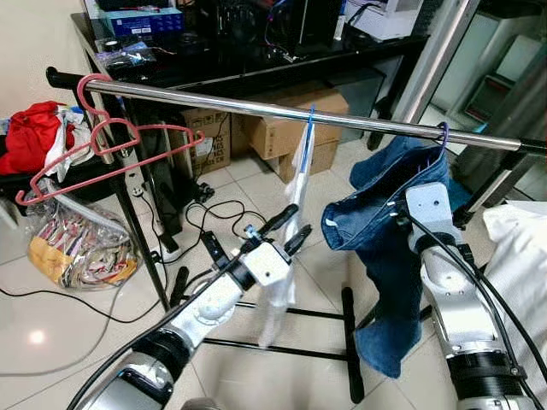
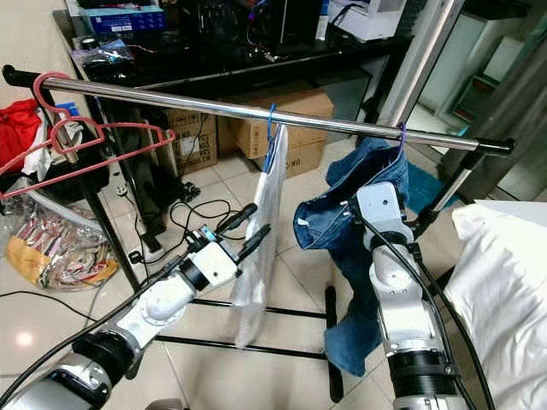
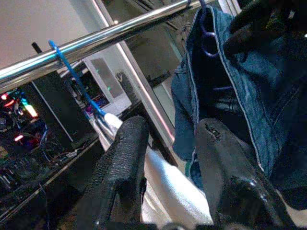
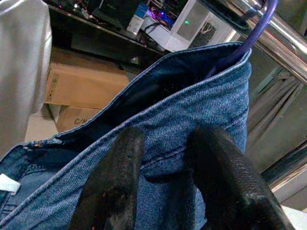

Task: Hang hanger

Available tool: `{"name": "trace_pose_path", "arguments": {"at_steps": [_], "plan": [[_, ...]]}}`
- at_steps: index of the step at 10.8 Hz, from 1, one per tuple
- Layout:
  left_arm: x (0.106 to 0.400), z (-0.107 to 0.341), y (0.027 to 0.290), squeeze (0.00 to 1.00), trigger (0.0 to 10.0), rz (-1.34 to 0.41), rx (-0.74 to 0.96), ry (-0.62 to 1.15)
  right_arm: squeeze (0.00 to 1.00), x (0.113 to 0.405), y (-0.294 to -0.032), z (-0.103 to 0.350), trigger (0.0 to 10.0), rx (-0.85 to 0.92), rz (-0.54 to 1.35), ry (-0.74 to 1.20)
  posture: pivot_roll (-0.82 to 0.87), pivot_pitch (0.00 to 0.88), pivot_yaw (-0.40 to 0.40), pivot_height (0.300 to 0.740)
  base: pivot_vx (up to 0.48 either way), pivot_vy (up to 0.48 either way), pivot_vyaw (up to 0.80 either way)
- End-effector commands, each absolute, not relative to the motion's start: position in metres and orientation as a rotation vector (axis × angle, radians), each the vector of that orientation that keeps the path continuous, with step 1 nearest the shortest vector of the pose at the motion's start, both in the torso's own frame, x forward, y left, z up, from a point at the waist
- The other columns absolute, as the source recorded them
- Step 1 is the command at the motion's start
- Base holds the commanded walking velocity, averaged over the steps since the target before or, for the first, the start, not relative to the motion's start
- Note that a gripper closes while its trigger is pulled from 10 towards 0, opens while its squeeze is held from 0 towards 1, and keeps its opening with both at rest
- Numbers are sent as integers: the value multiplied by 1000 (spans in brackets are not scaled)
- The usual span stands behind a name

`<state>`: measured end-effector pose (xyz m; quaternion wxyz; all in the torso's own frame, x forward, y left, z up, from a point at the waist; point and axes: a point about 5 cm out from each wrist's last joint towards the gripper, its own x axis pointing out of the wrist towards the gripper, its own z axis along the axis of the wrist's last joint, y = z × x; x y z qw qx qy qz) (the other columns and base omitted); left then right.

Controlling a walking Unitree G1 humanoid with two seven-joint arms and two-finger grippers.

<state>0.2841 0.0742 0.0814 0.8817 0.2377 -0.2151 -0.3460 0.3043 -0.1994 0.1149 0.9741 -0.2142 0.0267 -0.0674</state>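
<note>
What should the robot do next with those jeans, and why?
Probably draw the open right hand back. The purple hanger is already hooked over the steel rail, and the jeans hang from it while the fingers stand open against the denim.

Steel rail (image 1: 256, 108) carries red hanger (image 1: 102, 145), white garment (image 1: 295, 188), jeans (image 1: 385, 231).

Shiny silver metal clothes rail (image 1: 256, 108). Empty pink plastic hanger (image 1: 111, 149). Thin blue hanger (image 1: 304, 137) bearing a plain white garment (image 2: 256, 248). Purple hanger hook (image 4: 252, 36) carrying mid-blue denim jeans (image 1: 389, 256) with lighter stitching. Brown cardboard boxes (image 1: 291, 132). Crumpled red cloth (image 1: 30, 137). Pale glossy floor tiles (image 1: 60, 342).
</note>
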Motion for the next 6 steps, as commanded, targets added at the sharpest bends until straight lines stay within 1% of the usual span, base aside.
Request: {"name": "trace_pose_path", "arguments": {"at_steps": [1,2,3,4,5,6], "plan": [[286,82,75,0,10000,-715,491,-436,0,306,-202,116,10000,-434,-143,53,172,0,-88,740,0,0,0],[285,76,80,0,10000,-687,463,-387,0,306,-203,117,10000,-437,-148,52,165,0,-86,740,0,0,0],[278,66,95,0,10000,-630,416,-325,0,304,-205,117,10000,-442,-157,52,166,0,-85,740,0,0,0],[277,66,100,0,10000,-618,409,-331,0,304,-205,117,10000,-442,-158,51,169,0,-85,740,0,0,0],[275,74,113,0,10000,-578,392,-355,0,305,-205,117,10000,-440,-158,51,176,0,-83,740,0,0,0],[275,80,118,0,10000,-551,390,-379,0,305,-204,117,10000,-439,-158,50,176,0,-83,740,0,0,0]]}}
